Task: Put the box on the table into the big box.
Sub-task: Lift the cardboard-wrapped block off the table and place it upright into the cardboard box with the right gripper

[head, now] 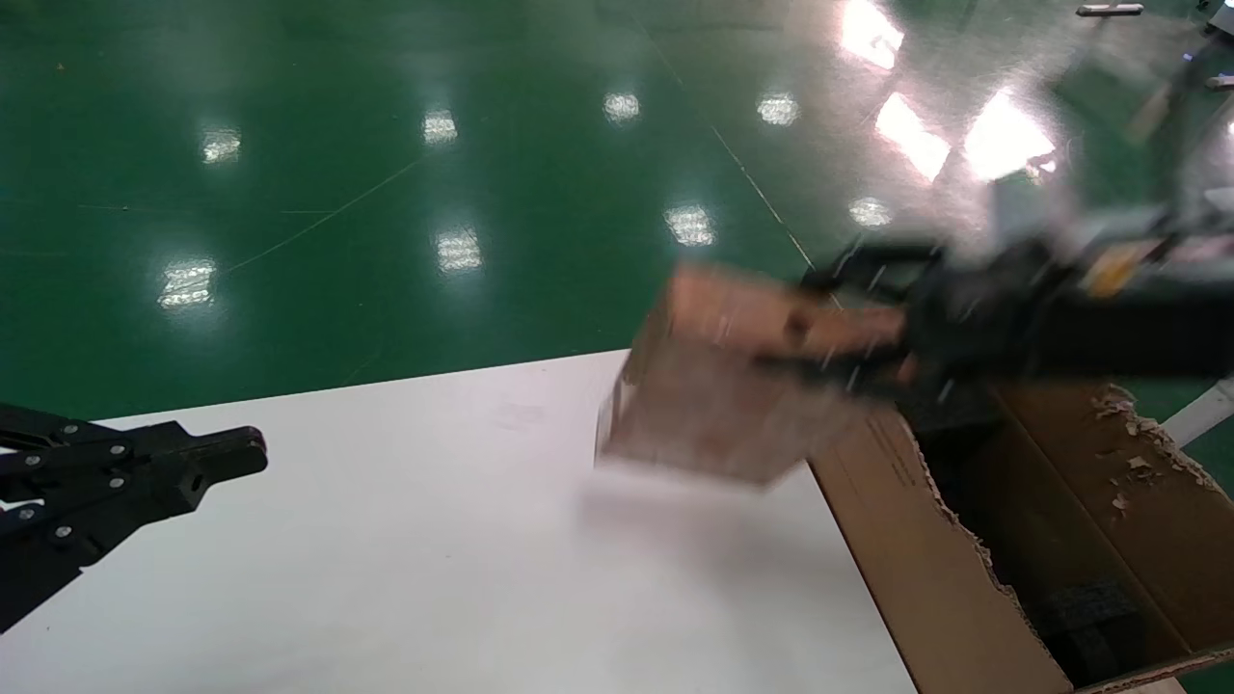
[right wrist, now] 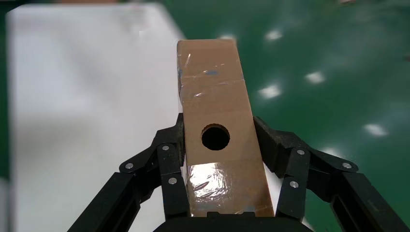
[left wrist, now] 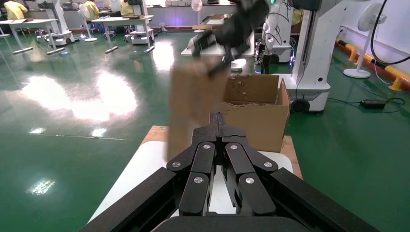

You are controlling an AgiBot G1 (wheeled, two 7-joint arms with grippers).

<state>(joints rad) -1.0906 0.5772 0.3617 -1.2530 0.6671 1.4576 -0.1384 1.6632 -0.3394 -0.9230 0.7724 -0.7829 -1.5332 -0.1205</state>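
Gripping the box (right wrist: 217, 130) across its narrow faces, the right gripper (right wrist: 218, 145) holds it clear of the table (head: 405, 540), its fingers (right wrist: 169, 164) pressed flat against both sides just by the small round hole. In the head view the box (head: 742, 386) hangs in the air over the table's far right edge, just beside the near wall of the big box (head: 925, 569), tilted with one end lower than the other. It has not yet crossed over the opening. The big box stands at the table's right side with ragged flap edges, and something dark lies inside it (probably foam, though it is hard to make out).

The step in hand looks like the carry toward the opening. To do it well, the arm should raise the lower end of the box above the torn rim before moving across, since that hanging end could catch the wall or a flap. The clamp sits near one end, so the long free end may swing; a slow, level move would help. Release should wait until the box is fully over the cavity and low.

The left gripper (head: 207, 467) rests parked at the table's left side, toward the far edge, its fingers (left wrist: 203, 164) drawn together with nothing between them.
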